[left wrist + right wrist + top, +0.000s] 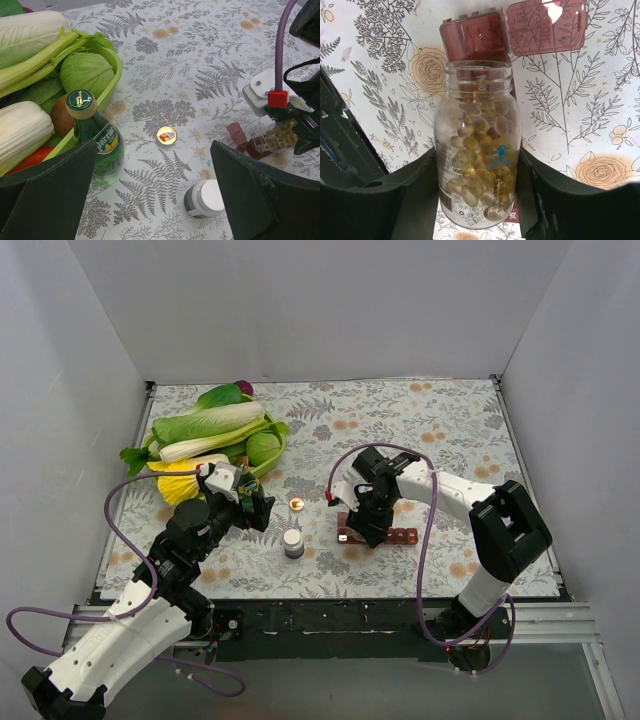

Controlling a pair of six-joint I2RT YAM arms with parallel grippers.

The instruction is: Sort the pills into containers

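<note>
Right wrist view: my right hand (477,187) is clenched on a clear, uncapped bottle (455,165), one finger pressed to each side of it. The bottle is partly full of pale yellow pills (492,125), and its open mouth points away from my palm. The containers (475,35), a dark red strip, lie directly under the bottle and run out past its mouth. One lid stands flipped open just beyond my fingertips.

Left wrist view: my left hand (152,170) is released, jaws spread wide with nothing between them. Ahead of its left finger stands a green bottle (97,135), next to a basket (114,65) of vegetables. A white-capped grey bottle (205,197) stands close by its right finger. A small gold disc (166,135) lies on the table (200,45) straight ahead, between the fingers' lines.
</note>
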